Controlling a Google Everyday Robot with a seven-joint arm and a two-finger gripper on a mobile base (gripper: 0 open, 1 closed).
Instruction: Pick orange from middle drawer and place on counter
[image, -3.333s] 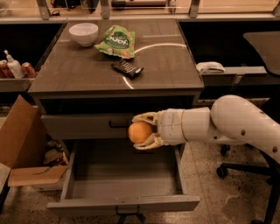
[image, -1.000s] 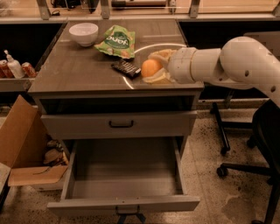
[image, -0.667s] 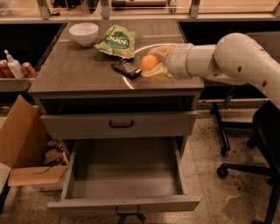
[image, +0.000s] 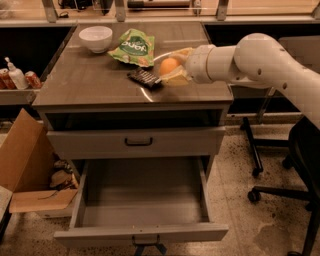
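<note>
The orange (image: 169, 66) is held between the pale fingers of my gripper (image: 172, 66), low over the counter (image: 90, 82), just right of a dark snack bar (image: 144, 78). I cannot tell whether the orange touches the counter. My white arm (image: 250, 60) reaches in from the right. The middle drawer (image: 142, 200) stands pulled open below, its grey floor bare.
A white bowl (image: 96, 38) and a green chip bag (image: 134, 47) lie at the back of the counter. A closed drawer front with a black handle (image: 138, 142) is above the open drawer. A cardboard box (image: 25, 165) is at the left; an office chair base (image: 280, 192) at the right.
My gripper has carried the orange up from the open drawer to the counter, then moved farther back toward the snack bar.
</note>
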